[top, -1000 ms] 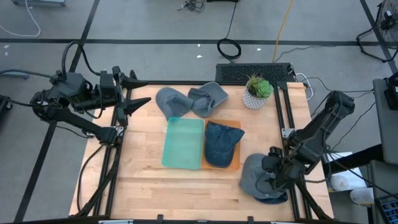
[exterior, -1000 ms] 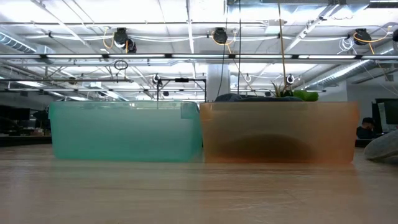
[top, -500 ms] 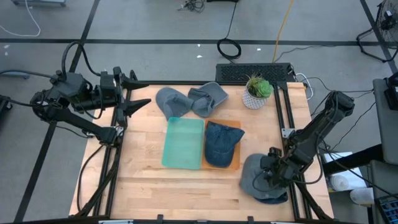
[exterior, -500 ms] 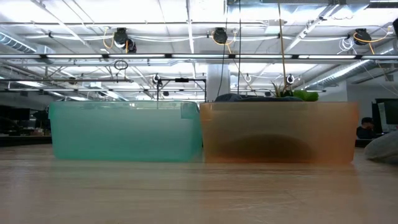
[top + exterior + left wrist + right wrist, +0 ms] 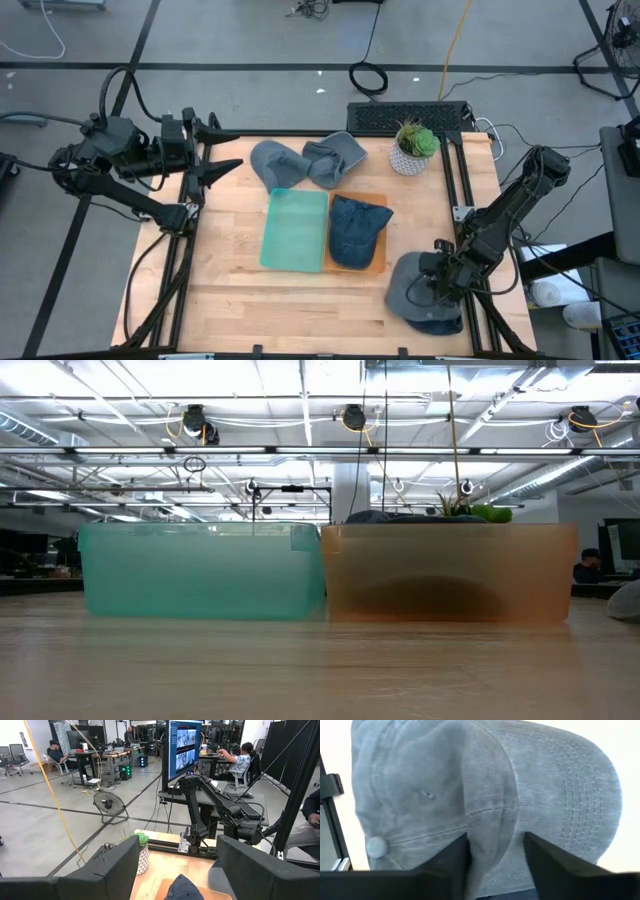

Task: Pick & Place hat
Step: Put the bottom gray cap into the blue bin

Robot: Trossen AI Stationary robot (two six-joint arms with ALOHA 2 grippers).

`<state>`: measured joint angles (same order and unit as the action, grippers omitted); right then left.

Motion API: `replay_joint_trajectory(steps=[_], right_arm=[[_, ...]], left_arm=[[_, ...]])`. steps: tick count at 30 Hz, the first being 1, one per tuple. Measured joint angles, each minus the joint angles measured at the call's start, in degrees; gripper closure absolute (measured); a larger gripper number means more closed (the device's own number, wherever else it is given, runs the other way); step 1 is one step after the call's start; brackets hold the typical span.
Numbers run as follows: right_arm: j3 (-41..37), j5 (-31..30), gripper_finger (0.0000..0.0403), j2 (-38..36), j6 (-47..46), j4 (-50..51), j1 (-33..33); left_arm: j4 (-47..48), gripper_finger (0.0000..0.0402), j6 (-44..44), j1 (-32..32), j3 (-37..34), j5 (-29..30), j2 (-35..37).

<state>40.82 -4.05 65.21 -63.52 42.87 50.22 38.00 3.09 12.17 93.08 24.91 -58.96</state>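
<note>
A grey hat (image 5: 415, 290) lies on the wooden table near its right near corner; my right gripper (image 5: 432, 287) is on it, closing on a ridge of its cloth. The hat's crown and stitched brim fill the right wrist view (image 5: 555, 790). A dark blue hat (image 5: 356, 228) rests in the orange bin (image 5: 378, 262). Beside it stands the teal bin (image 5: 295, 230). Two more grey hats (image 5: 275, 160) (image 5: 336, 157) lie at the far edge. My left gripper (image 5: 218, 148) waits open above the far left corner. My right gripper is closing on a raised fold of the grey hat's crown (image 5: 490, 840) between its two fingers (image 5: 445, 867), close to where the crown meets the brim. The fingers come from above, slanting in from the table's right. The hat still rests on the table.
A potted plant (image 5: 413, 147) stands at the far right corner. In the low view the teal bin (image 5: 200, 572) and orange bin (image 5: 450, 572) stand side by side, with bare wood in front. People sit at desks in the room behind.
My right gripper has sunk a little onto the grey hat. The hat has drawn in slightly under it: less of it shows at the right edge of the low view than a second ago.
</note>
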Motion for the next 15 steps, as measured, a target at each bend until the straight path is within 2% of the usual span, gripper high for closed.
replay_joint_trajectory(steps=[7, 15], right_arm=[[0.0, 0.2, 0.0385, -0.4, 1.2, -0.3, 0.0], [0.8, 0.0, 0.0401, -4.7, 1.2, 0.4, 0.0]], left_arm=[[0.0, 0.0133, 0.0, 0.0, 0.0, 0.0, 0.0], [0.0, 0.0133, 0.0, 0.0, 0.0, 0.0, 0.0]])
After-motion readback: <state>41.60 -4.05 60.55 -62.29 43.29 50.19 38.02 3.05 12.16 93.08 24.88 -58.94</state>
